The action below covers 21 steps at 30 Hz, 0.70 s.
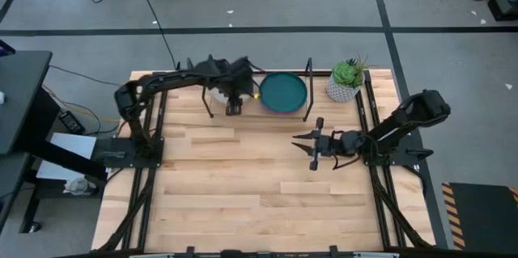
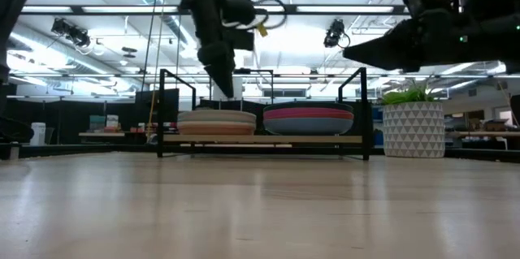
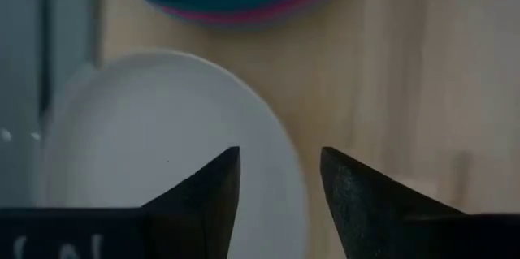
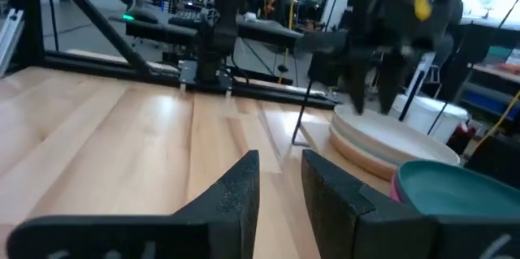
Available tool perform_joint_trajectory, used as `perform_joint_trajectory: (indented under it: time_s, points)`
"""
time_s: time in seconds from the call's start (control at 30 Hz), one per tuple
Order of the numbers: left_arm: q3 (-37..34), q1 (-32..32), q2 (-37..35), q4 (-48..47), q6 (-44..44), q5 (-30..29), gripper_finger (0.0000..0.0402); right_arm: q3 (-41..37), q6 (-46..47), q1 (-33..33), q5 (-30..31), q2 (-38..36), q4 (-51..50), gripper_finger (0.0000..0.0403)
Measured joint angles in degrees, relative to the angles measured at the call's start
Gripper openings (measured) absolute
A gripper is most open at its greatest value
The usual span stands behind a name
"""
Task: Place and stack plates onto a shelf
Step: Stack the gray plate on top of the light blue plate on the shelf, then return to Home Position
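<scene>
The shelf [image 1: 257, 106] stands at the far edge of the table [image 1: 243, 185], a low light-wood board [image 2: 260, 139] framed by thin black loop uprights, and it carries two stacks of plates side by side. The left stack [image 2: 216, 123] is topped by a cream plate [image 3: 162, 153], with peach and pale layers showing beneath it in the low view. The right stack [image 2: 309, 119] is topped by a teal plate [image 1: 283, 92], and under it a magenta rim and a grey-blue layer can be seen from the side. The two stacks sit close together without clearly touching. The left gripper [image 1: 234, 106] hangs over the left stack, pointing down at the near edge of the cream plate; its fingers [image 3: 203, 198] stand apart with a gap between them and hold nothing. The right gripper [image 1: 312, 149] hovers over the bare table, well apart from the shelf on its near side and toward the right, with its fingers [image 4: 236, 190] slightly open and nothing between them. A small potted plant [image 1: 346, 80] in a white patterned pot stands just right of the shelf, at the table's far right corner.
</scene>
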Motion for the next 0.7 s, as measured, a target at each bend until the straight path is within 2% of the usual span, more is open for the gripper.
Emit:
perform_joint_trajectory:
  time_s: [0.17,0.37,0.47,0.53,0.7]
  points:
    - [-9.2,3.0,-5.5,13.0,-2.0,0.6,0.0169,-1.3,4.6,0.0,1.3,-7.4,-10.8,0.0080]
    - [-19.3,3.4,-6.1,21.7,-3.8,0.1,0.0157,-1.5,5.9,0.0,1.1,-18.7,-19.4,0.0061]
    - [-21.1,3.1,-6.1,23.9,-4.5,-0.5,0.0154,-1.4,5.9,0.0,1.2,-23.0,-22.8,0.0057]
    - [-21.1,2.6,-6.4,24.1,-4.4,-3.2,0.0151,-1.4,5.9,-0.1,1.4,-25.5,-24.7,0.0056]
    - [-21.0,1.6,-11.7,25.0,-2.9,-4.1,0.0143,-1.4,5.8,-0.3,1.3,-32.6,-31.2,0.0055]
